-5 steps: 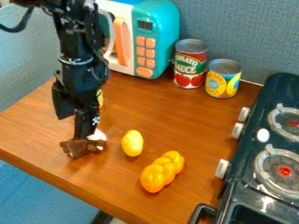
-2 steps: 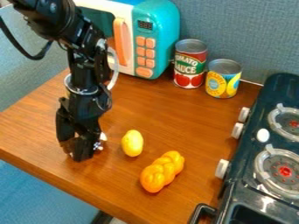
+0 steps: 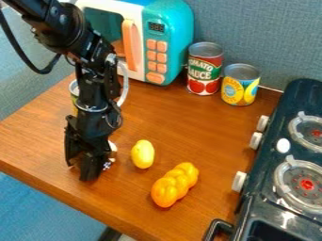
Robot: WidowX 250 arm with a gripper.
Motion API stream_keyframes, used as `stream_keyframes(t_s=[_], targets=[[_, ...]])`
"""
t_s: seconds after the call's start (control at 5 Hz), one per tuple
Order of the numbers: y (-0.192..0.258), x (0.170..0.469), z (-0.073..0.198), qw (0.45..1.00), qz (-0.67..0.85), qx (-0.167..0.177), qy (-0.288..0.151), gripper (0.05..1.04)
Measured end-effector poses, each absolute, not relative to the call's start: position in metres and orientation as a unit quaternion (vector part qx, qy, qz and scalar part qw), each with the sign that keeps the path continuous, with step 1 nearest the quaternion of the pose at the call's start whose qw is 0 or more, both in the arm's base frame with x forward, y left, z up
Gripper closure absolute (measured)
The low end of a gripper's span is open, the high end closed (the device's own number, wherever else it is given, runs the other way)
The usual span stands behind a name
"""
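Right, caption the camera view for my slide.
Black gripper low over a wooden counter, near a yellow lemon and braided loaf, with a red can, yellow can and toy microwave behind.

2 cans (image 3: 204, 70) stand between 1 toy microwave (image 3: 177, 23) and 1 stove (image 3: 259, 194).

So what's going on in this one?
A robot arm has its gripper pointing down, low over the left part of the wooden counter. A small pale thing peeks out from behind it; whether the gripper holds it, I can't tell. Just right of it in the picture lies a yellow lemon-like toy, then a lumpy orange-yellow toy. At the back stand a toy microwave and two cans, with a toy stove on the right.
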State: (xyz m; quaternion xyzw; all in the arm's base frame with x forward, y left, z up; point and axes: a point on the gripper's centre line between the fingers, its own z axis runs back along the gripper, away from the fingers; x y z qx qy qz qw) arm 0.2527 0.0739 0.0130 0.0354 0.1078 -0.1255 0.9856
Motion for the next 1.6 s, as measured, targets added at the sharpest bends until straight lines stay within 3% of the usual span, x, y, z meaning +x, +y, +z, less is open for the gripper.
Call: stream_keyframes(t_s=[0.2, 0.4, 0.8, 1.2, 1.6], targets=[[0.074, 0.251, 0.018, 0.99, -0.102, 0.027, 0.088, 0.663], [0.077, 0.251, 0.053, 0.996, -0.071, 0.033, 0.051, 0.819], [0.044, 0.302, 0.139, 0.995, -0.026, 0.001, -0.094, 0.915], [-0.008, 0.377, 0.118, 0.986, -0.125, 0.003, -0.109, 0.915], [-0.047, 0.405, 0.088, 0.979, -0.191, 0.005, -0.076, 0.915]])
